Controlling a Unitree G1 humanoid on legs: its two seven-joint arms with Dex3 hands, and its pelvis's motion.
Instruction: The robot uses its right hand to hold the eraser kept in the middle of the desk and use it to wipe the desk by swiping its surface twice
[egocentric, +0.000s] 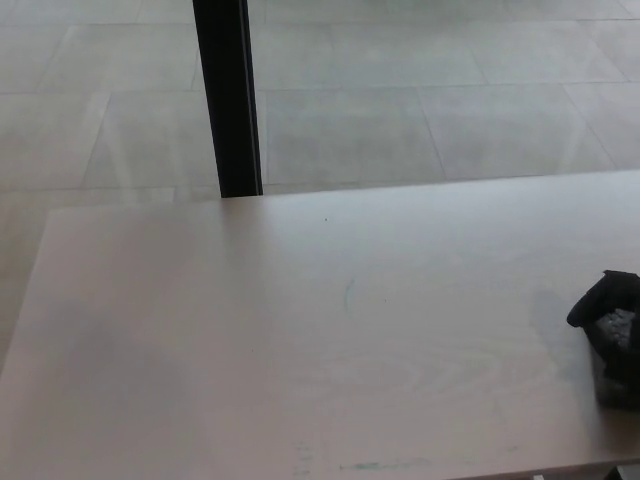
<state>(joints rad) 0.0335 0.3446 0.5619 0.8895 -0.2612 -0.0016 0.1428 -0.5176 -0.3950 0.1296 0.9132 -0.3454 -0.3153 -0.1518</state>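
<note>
Spanning most of your view, the tabletop (300, 340) shows a faint mark mid-surface. Your right hand (608, 315) sits at the right edge, fingers curled on the eraser (612, 380) beneath it. Risk: swiping further right carries the eraser off the edge or out of sight.

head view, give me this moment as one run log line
right hand: shut on eraser, at right picture edge | eraser: flat on desk | left hand: not in view | faint mark mid-desk
</note>
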